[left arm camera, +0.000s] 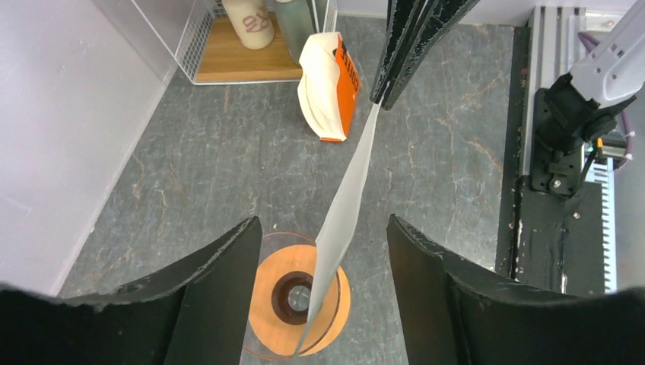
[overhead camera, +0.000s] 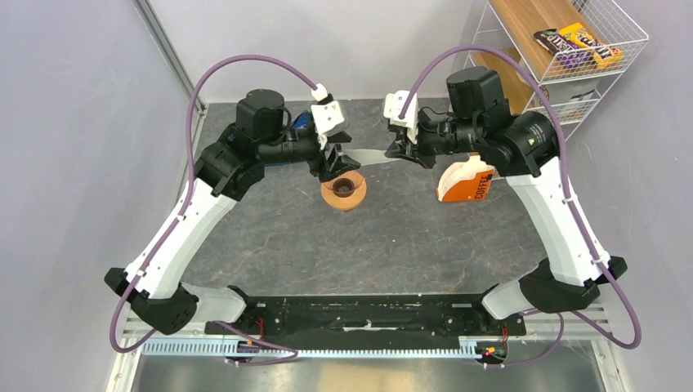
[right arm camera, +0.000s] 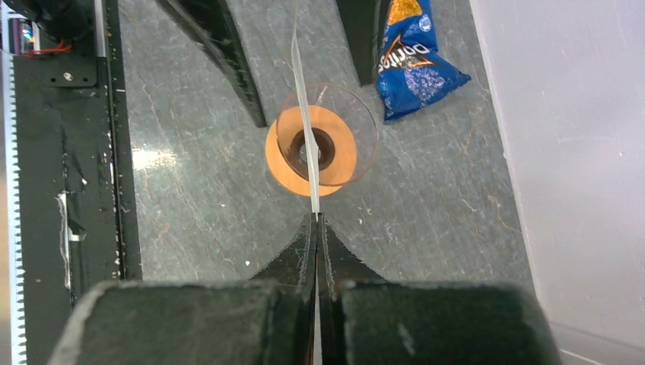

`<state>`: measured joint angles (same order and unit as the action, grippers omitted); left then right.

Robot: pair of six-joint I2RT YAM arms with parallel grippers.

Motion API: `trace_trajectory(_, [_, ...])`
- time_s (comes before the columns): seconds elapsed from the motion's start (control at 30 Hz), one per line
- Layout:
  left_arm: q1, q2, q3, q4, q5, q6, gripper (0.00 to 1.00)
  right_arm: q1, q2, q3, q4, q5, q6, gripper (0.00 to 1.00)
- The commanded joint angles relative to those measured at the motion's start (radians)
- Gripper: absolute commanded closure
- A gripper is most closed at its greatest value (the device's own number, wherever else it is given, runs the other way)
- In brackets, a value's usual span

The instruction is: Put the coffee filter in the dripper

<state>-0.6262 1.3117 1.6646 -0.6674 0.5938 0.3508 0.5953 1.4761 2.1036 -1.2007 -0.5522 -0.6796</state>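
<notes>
coffee filter [left arm camera: 346,205] pinched, above dripper [right arm camera: 344,148]

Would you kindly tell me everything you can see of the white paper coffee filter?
The thin white paper coffee filter is pressed flat and seen edge-on as a pale, slightly curved strip. The shut right claw pinches one end; the other end hangs between the black fingers of the open left claw, clear of both, above the round orange dripper with a dark centre. It does not touch the dripper.

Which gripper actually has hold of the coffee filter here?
The right gripper: its jaws are pinched shut on one end of the coffee filter, while the left gripper stands open astride it.
</notes>
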Motion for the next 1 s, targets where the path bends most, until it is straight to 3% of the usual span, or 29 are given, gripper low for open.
trace_trajectory(0.0, [-0.035,-0.008,0.011,-0.048,-0.046,0.106,0.4,0.032,-0.03,-0.007,0.061,-0.002,0.054,1.0])
trace_trajectory(0.17, [-0.09,-0.022,-0.014,-0.1,-0.052,0.214,0.54,0.056,-0.041,-0.018,0.097,-0.004,0.121,1.0])
trace_trajectory(0.27, [-0.105,-0.037,-0.035,-0.104,-0.046,0.253,0.92,0.069,-0.054,-0.033,0.107,-0.017,0.154,1.0])
trace_trajectory(0.3, [-0.106,-0.046,-0.043,-0.102,-0.041,0.266,0.97,0.069,-0.054,-0.025,0.098,-0.025,0.166,0.93])
trace_trajectory(0.33, [-0.106,-0.063,-0.064,-0.088,-0.041,0.275,0.98,0.068,-0.056,-0.019,0.087,-0.026,0.19,0.78])
trace_trajectory(0.4, [-0.106,-0.102,-0.116,-0.064,-0.035,0.312,0.98,0.069,-0.064,-0.002,0.06,-0.025,0.227,0.59])
trace_trajectory(0.6, [-0.106,-0.168,-0.197,-0.028,0.026,0.349,0.98,0.069,-0.117,-0.005,0.004,-0.13,0.3,0.57])
trace_trajectory(0.73, [-0.106,-0.153,-0.182,-0.041,0.09,0.31,0.98,0.069,-0.107,-0.004,-0.019,-0.218,0.337,0.39])
trace_trajectory(0.83, [-0.106,-0.14,-0.169,-0.047,0.122,0.276,0.98,0.07,-0.092,0.005,-0.02,-0.234,0.353,0.38])
trace_trajectory(0.97, [-0.106,-0.141,-0.17,-0.047,0.153,0.263,0.98,0.07,-0.07,0.024,-0.025,-0.241,0.345,0.58])
